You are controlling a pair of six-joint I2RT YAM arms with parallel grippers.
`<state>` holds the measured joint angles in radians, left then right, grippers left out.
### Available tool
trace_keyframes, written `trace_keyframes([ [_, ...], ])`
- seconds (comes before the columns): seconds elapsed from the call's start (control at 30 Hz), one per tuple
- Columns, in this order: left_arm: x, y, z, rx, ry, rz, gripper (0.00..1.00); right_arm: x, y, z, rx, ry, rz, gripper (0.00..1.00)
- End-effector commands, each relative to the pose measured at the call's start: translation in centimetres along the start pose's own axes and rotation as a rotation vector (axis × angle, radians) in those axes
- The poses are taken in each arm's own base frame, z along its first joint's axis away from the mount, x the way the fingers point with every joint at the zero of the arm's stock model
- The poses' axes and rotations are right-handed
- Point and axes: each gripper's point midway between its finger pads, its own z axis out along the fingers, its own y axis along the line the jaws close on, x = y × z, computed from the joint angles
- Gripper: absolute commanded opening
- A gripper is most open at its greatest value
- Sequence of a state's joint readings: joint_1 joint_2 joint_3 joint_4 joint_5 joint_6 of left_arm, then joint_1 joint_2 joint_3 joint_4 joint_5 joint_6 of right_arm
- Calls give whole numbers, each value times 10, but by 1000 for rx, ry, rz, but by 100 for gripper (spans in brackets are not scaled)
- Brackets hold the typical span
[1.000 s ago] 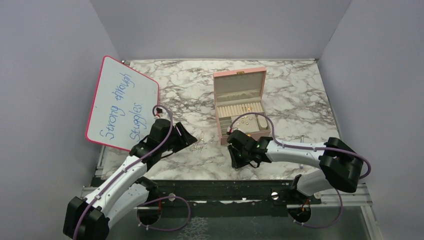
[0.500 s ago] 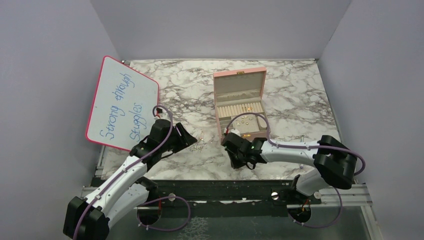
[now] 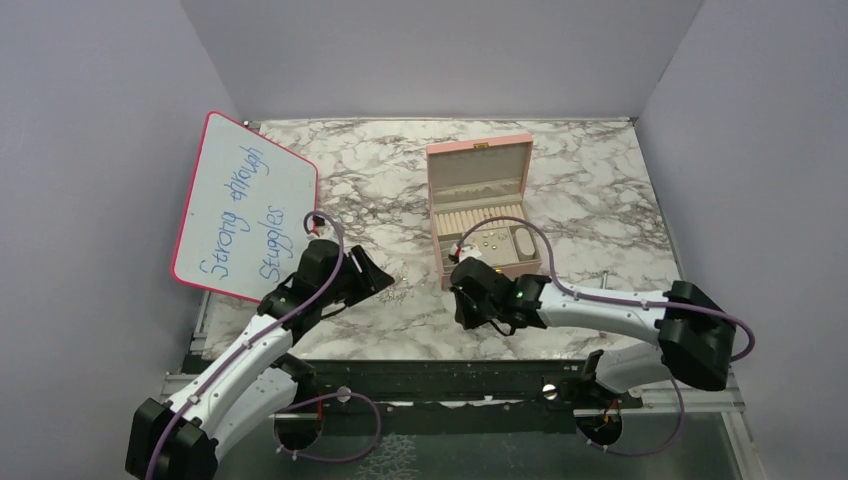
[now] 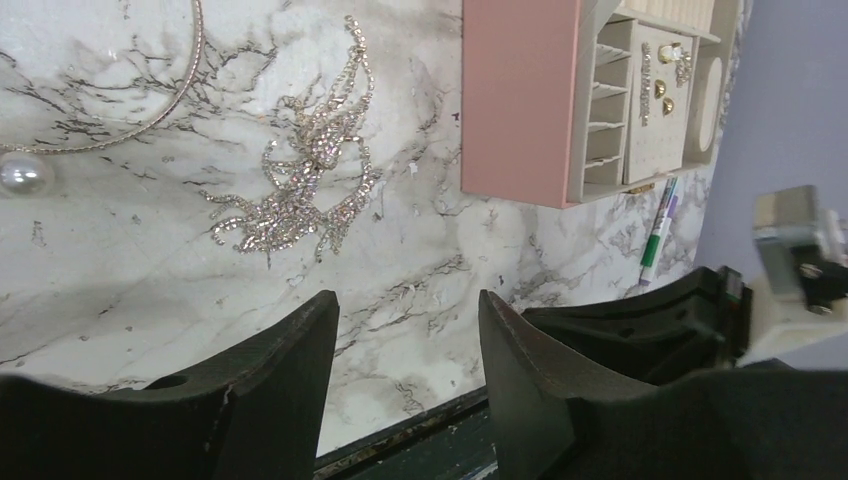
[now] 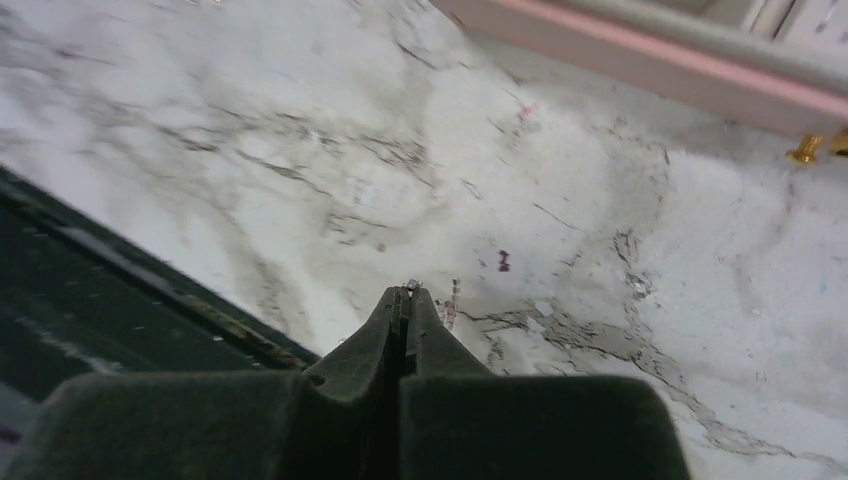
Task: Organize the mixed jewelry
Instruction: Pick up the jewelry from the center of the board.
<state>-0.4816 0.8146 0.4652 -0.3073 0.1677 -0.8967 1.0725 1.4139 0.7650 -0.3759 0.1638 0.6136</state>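
right gripper [image 5: 408,296]: we are seeing the jaws pressing fully together, low over the marble table [image 5: 250,150] in front of the pink box [image 5: 640,62]. A tiny glint is sitting at the very tip, and we cannot tell whether it is pinched or only lying there.
small piece [image 5: 451,305]: a thin sparkly bit is lying on the marble just beside the right tips.
gold clasp [image 5: 805,150]: it is fixed to the box's front wall.
left gripper [image 4: 405,340]: we are reading it as partly open and holding nothing, hanging over bare marble near the loose pile.
loose jewelry: the rhinestone cluster [image 4: 300,180] and the thin hoop [image 4: 150,110] with its pearl [image 4: 22,175] are lying on the table beside the box. A few earrings [image 4: 660,90] are sitting in its compartments.
step in hand: we are judging it to be the right arm picking one tiny piece for the box.
doing it well: we are advising a slow lift and a check of the tip. If it is bare, we are advising opening narrowly, straddling the piece, seating the tips on the marble and then closing, without bumping the clasp.
writing: the whiteboard [image 3: 245,205] is showing "Strong through Struggles", hand-lettered in blue.
other labels: we are finding the marker pen [image 4: 658,232] print too small to read, and no brand on the box.
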Motion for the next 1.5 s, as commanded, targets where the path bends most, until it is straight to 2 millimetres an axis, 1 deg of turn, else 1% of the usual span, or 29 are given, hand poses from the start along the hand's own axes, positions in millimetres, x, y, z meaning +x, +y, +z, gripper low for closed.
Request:
trace_keyframes([
  [0.0, -14, -28, -13, 105, -54, 31, 57, -43, 35, -29, -196, -193, -57, 1],
  [0.1, -21, -44, -22, 171, -83, 35, 60, -60, 52, -48, -317, -296, -97, 1],
  [0.17, -26, -59, -30, 234, -104, 40, 61, -74, 63, -64, -400, -371, -111, 1],
  [0.27, -32, -81, -41, 326, -125, 40, 63, -93, 82, -95, -549, -479, -134, 1],
  [0.4, -37, -109, -57, 457, -131, 36, 66, -109, 102, -138, -743, -581, -176, 1],
  [0.5, -39, -127, -70, 551, -137, 27, 68, -118, 106, -168, -891, -628, -192, 1],
  [0.57, -40, -137, -79, 607, -144, 26, 70, -120, 106, -185, -988, -649, -215, 1],
  [0.67, -41, -149, -92, 676, -146, 23, 72, -119, 110, -206, -1087, -676, -263, 1],
  [0.77, -39, -159, -102, 746, -135, 16, 74, -116, 115, -219, -1153, -679, -300, 1],
  [0.9, -34, -168, -111, 824, -107, 6, 75, -119, 117, -229, -1178, -706, -304, 1],
  [1.03, -31, -169, -112, 844, -90, 9, 77, -115, 120, -237, -1216, -711, -327, 1],
  [1.17, -30, -170, -111, 847, -89, 24, 77, -110, 124, -244, -1275, -687, -341, 1],
  [1.27, -30, -171, -113, 854, -92, 44, 77, -103, 127, -253, -1335, -673, -360, 1],
  [1.4, -29, -174, -116, 875, -91, 66, 77, -94, 131, -263, -1407, -636, -433, 1],
  [1.47, -28, -176, -118, 885, -87, 89, 77, -89, 132, -263, -1425, -632, -479, 1],
])
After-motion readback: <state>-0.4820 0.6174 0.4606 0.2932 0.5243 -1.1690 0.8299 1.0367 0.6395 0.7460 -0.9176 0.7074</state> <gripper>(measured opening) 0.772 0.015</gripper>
